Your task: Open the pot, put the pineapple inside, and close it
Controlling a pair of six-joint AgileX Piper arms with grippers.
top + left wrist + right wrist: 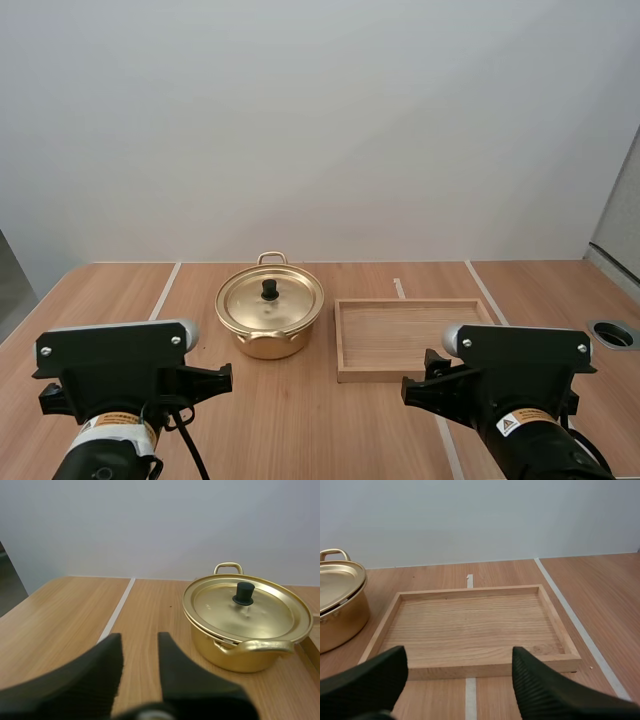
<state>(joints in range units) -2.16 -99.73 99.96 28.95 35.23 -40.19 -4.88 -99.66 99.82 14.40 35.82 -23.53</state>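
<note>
The pot stands lidded beside the wooden tray, with left end effector and right end effector both open and well apart from it; an off-centre pinch could slip off the small knob.

Txt/labels: nothing legible.
Warning-triangle sticker is showing on R arm, orange-banded label on L arm, by near desk edge; print too small.
</note>
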